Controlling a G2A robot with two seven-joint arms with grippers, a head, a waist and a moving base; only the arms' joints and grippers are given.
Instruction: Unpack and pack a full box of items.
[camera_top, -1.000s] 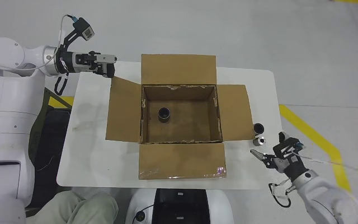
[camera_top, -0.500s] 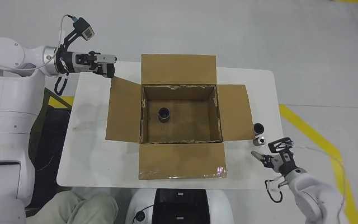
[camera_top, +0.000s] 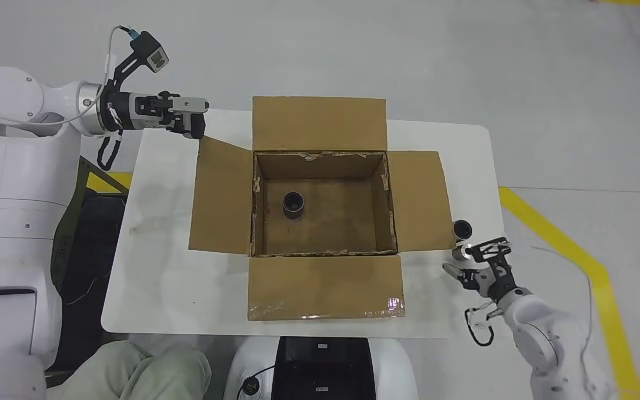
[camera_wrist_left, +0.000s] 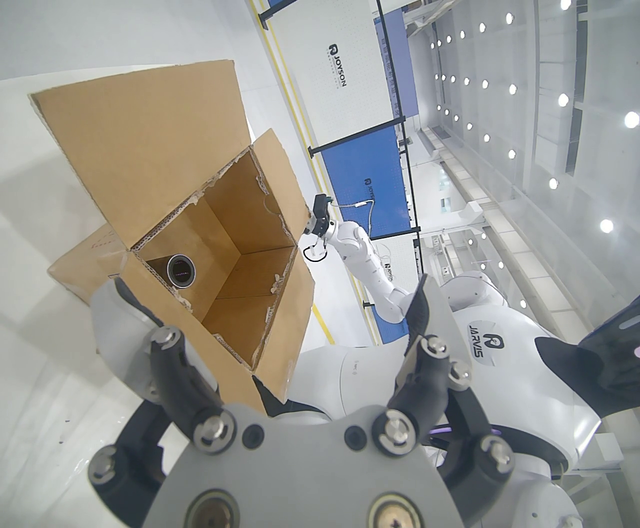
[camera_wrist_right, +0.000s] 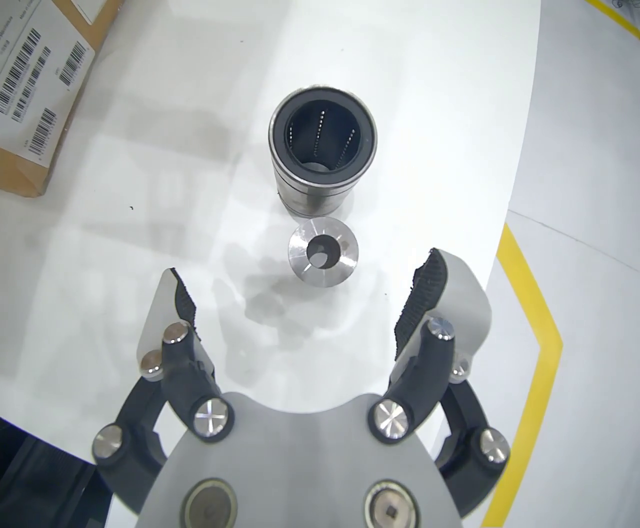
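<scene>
Right end effector (camera_wrist_right: 302, 272) spread wide before steel bushing (camera_wrist_right: 326, 271), bearing (camera_wrist_right: 310, 190)

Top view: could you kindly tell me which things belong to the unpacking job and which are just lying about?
Job: cardboard box; linear bearing inside it; second linear bearing on the table; small metal sleeve beside that; open right pincer by it.
Not the job: white table; yellow floor line.
</scene>
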